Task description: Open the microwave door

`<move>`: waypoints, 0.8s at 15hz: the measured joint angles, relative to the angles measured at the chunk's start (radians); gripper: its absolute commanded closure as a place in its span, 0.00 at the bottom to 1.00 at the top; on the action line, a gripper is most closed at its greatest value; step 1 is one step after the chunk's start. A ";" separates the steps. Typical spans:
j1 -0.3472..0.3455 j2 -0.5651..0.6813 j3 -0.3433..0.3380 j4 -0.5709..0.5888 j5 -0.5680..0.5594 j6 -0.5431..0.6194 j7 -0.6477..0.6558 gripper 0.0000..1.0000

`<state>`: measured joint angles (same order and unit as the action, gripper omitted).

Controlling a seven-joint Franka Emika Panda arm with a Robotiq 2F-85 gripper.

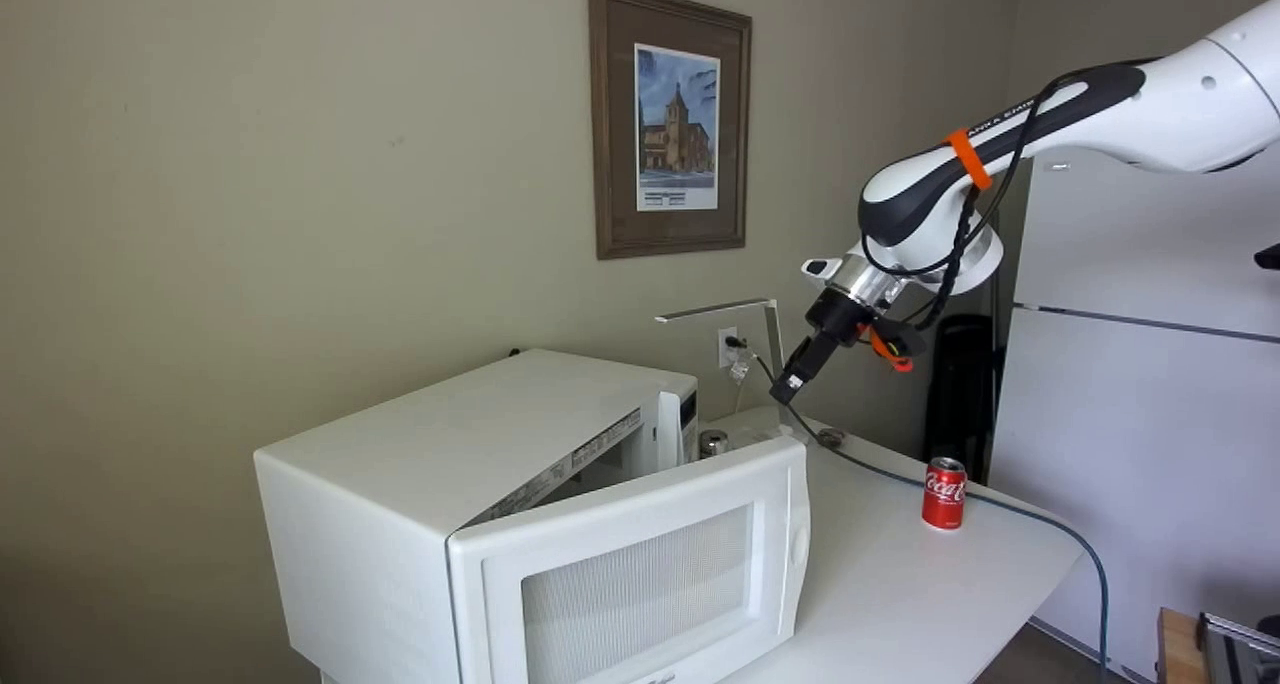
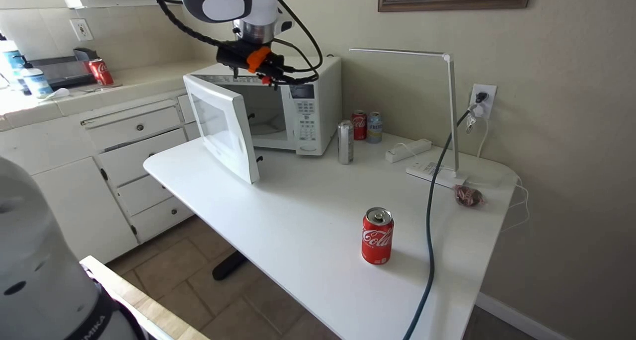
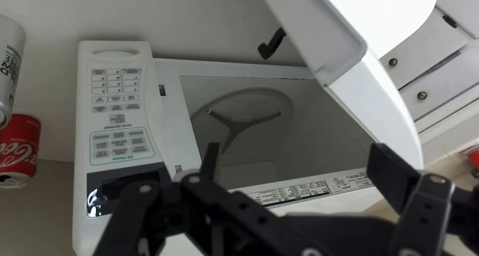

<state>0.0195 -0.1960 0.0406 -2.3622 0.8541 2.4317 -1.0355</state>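
Observation:
The white microwave stands on the white table, and it also shows in an exterior view. Its door is swung partly open, well away from the body; the door also shows in an exterior view. In the wrist view, the door's edge is at the upper right, the control strip is at left, and the cavity with its turntable ring is visible between. My gripper is open and empty, its fingers in front of the opening. In an exterior view, the gripper is above the door's level.
A red can stands on the table, and a dark hose runs past it. A silver can and two more cans stand beside the microwave. A desk lamp stands near the wall.

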 measured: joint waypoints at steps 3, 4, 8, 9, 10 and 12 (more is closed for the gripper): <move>0.001 0.004 -0.003 -0.002 -0.008 0.000 0.001 0.00; 0.002 0.006 -0.003 -0.005 -0.009 0.000 0.002 0.00; 0.014 0.007 -0.003 -0.016 -0.009 0.000 0.006 0.00; 0.014 0.006 -0.003 -0.018 -0.017 0.005 0.015 0.00; 0.013 0.003 -0.003 -0.020 -0.039 0.018 0.036 0.00; 0.016 0.003 -0.008 -0.019 -0.045 0.020 0.041 0.00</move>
<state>0.0358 -0.1930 0.0328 -2.3816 0.8096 2.4521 -0.9946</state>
